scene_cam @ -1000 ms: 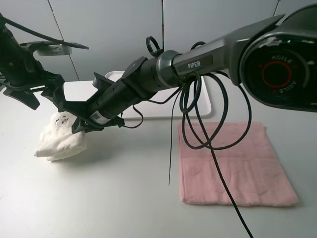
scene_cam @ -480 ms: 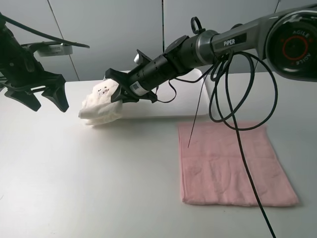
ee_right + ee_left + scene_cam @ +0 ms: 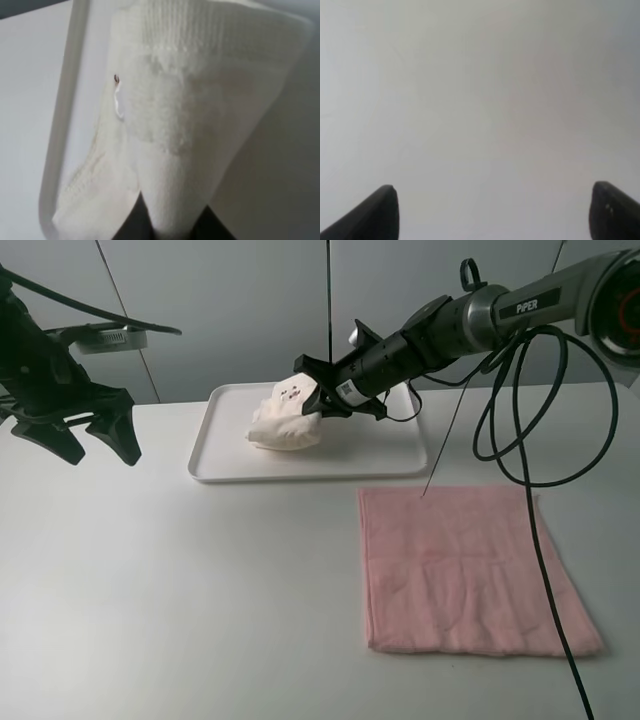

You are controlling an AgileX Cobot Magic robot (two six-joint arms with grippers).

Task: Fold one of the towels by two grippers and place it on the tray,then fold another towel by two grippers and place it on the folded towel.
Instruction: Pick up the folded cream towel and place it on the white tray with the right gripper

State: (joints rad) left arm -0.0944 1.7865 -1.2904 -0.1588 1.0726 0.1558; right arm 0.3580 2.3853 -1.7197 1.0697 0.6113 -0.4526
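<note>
The right gripper (image 3: 318,400) is reaching across from the right to the far middle of the table (image 3: 200,590). Its jaws are clamping tight on the cream towel (image 3: 282,420). The towel is hanging from them in a loose bunch over the middle of the white tray (image 3: 215,465); whether its lower edge is touching the tray floor is not clear. From the right wrist, the cloth is draping down over the tips of the fingers (image 3: 131,226), with the tray rim running beside it.

The left gripper (image 3: 95,448) is hovering at the far left above the bare table, its jaws spread wide and holding nothing.

The pink towel (image 3: 465,570) is lying flat and unfolded on the near right of the table, just beside the tray's near right corner.
</note>
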